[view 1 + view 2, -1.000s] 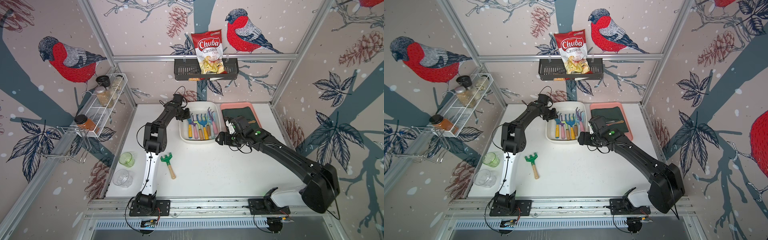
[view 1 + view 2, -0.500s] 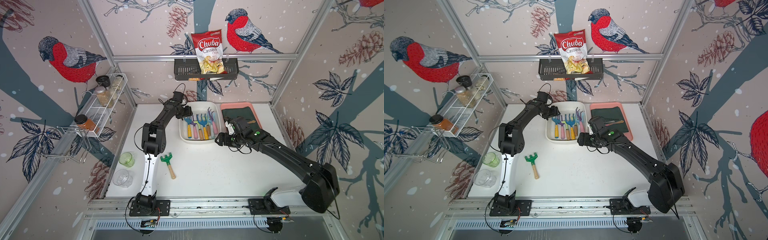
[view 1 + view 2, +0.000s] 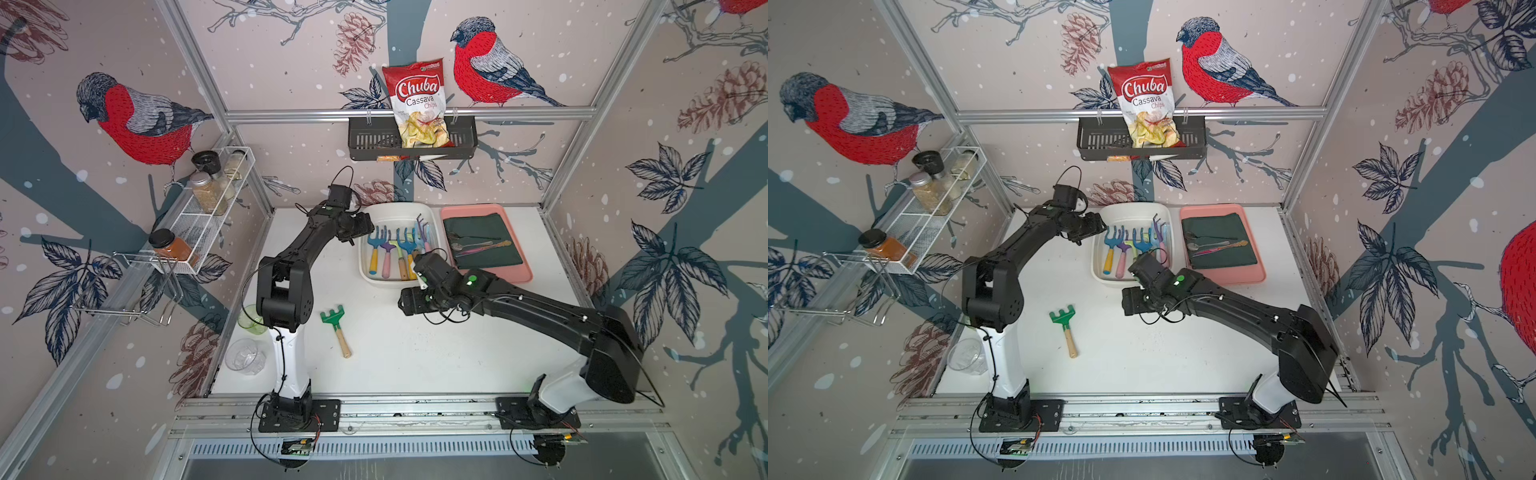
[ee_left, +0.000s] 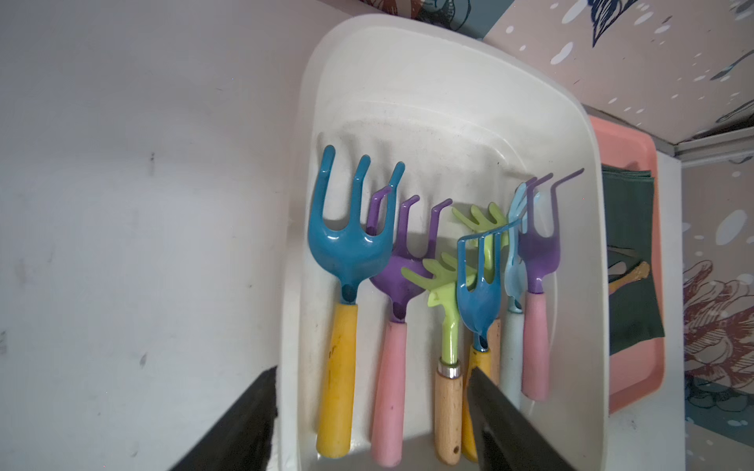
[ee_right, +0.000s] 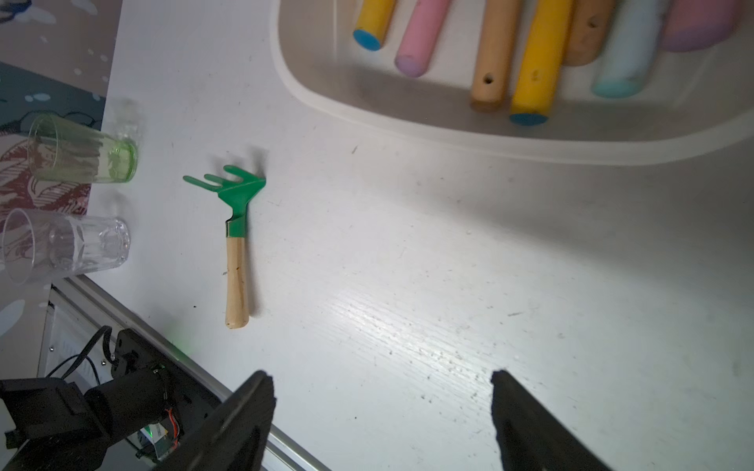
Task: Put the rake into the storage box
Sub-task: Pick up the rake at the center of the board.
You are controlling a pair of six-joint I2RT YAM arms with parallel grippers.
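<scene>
Plainly, the rake [image 3: 338, 332] looks like a light, rigid little tool: a green metal head with short tines on a bare wooden handle. It should neither flex nor crush. The smooth round handle could roll or slip in a loose pinch, so the best hold is probably across the middle of the handle, jaws square to its length, away from the tines. In both top views it lies flat on the white table [image 3: 415, 353], lower left of the frame's centre, head toward the top of the frame and handle end slanting to the lower right. A green glass [image 5: 81, 151] and a clear glass [image 5: 65, 244] stand near it on its left, apart from it. The right pincer [image 3: 409, 301] hangs to the right of the rake and a little higher in the frame, well apart from it, jaws spread wide and empty; the right wrist view shows the rake [image 5: 236, 253] ahead of the black fingers with bare table between. The left pincer [image 3: 361, 226] is farther off, at the upper left corner of the storage box [image 3: 395, 216], also wide and holding nothing, looking down on the other hand tools [image 4: 408, 285] lying side by side inside. The box sits above and right of the rake, not touching it.
</scene>
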